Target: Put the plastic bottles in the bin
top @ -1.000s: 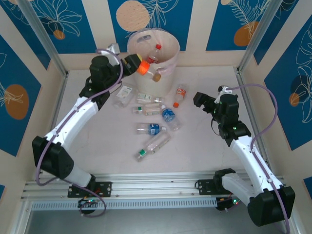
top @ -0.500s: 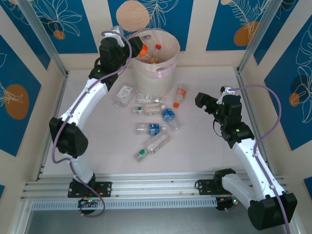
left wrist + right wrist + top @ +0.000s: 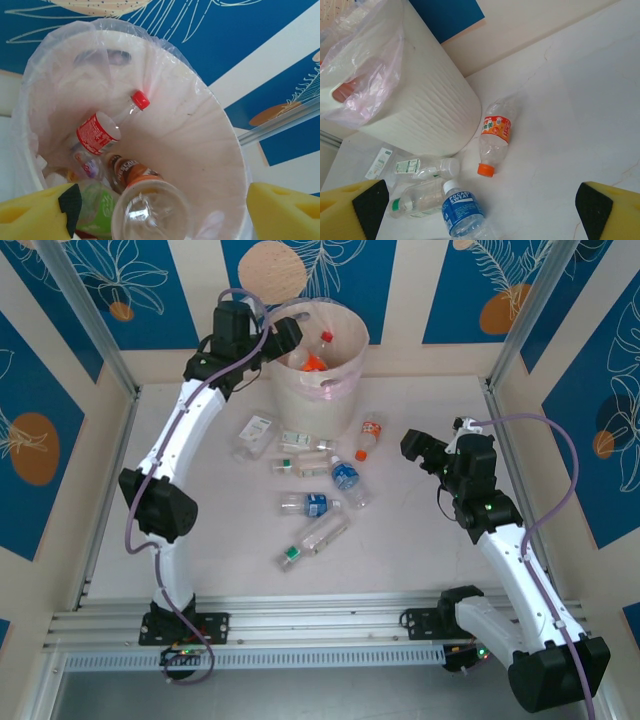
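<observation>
Top external: my left pincer (image 3: 288, 335) is at the left rim of the bin (image 3: 345, 380), pointing in over its mouth. My right pincer (image 3: 412, 447) is high over the table (image 3: 420, 540), right of the loose bottles.
Left pincer: jaws spread wide, nothing clamped.
Left wrist: clear bottle (image 3: 150, 212) sits base toward my camera, between my yellow fingers (image 3: 35, 212) with a visible gap on each side. It's inside the bin mouth, over the pile. Can't tell if it rests on the pile.
Bin contents: red-cap bottle (image 3: 107, 125) leans neck-up on the far wall, with more bottles packed below it.
Right pincer: jaws wide apart, empty.
Right wrist: orange-cap bottle (image 3: 494, 137) lies on its side just beside the bin wall, cap toward me, ahead of my fingers and well apart from them. Blue-label bottle (image 3: 462, 210) is nearer, left of centre between my fingers, not touching either.
Table: several bottles lie flat in a loose cluster in front of the bin. Green-cap bottle (image 3: 312, 538) is the nearest to my bases, well apart from both pincers.
</observation>
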You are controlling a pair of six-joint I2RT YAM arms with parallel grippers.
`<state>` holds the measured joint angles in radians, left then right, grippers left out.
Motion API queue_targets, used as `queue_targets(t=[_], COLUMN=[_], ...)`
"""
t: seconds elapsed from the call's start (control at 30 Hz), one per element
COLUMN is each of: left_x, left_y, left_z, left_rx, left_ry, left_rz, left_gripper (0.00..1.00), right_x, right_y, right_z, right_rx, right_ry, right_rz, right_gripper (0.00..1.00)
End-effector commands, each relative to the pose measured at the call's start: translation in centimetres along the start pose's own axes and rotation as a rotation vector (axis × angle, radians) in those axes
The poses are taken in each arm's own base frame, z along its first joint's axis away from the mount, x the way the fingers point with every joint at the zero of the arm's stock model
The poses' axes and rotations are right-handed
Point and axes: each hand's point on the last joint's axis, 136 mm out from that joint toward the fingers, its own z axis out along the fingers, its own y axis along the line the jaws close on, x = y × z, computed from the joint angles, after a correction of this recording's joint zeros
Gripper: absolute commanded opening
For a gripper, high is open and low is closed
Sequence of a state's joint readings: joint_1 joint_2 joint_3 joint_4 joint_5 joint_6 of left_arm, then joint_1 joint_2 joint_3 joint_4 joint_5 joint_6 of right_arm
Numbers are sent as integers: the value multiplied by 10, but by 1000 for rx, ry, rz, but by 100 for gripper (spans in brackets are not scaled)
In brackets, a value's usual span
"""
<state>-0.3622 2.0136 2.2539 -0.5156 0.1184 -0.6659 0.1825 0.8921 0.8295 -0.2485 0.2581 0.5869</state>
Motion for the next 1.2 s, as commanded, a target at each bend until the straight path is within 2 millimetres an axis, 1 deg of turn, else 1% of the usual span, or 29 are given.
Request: queue_targets(t=[0.0,0.03,0.1,0.3,0.43,0.6,0.8,0.9,0.97,1.07,1.17], left_x=[10,11,12,19,25,28,37,45,56,74,93], left_y=[2,3,3,-4,-12,-13,-8,3,12,26,45], left_z=[-10,-13,-18,-30,-41,-55,-64,-70,-75,-80,-83], left_rx=[-25,-35,-49,-7,50,87,111,97,92,82,51], left_ry=[69,72,77,88,83,34,10,-20,-23,-11,6], left_rz=[17,25,44,79,100,124,141,130,123,115,96], left_gripper=[91,96,100,100,100,100,100,100,100,100,100], right_x=[-9,-7,-3,7,19,37,55,71,81,88,86], right_y=[5,4,1,-6,-9,-16,-11,-12,-13,-19,-18], right_z=[-2,0,5,23,40,61,85,102,116,135,152], right_rx=[-16,-11,0,39,57,100,68,67,83,128,127], right_ry=[-22,-17,1,60,133,231,322,394,441,473,465], right_rz=[21,22,22,24,15,41,87,107,111,104,101], right_gripper=[98,98,98,99,100,100,100,100,99,100,100])
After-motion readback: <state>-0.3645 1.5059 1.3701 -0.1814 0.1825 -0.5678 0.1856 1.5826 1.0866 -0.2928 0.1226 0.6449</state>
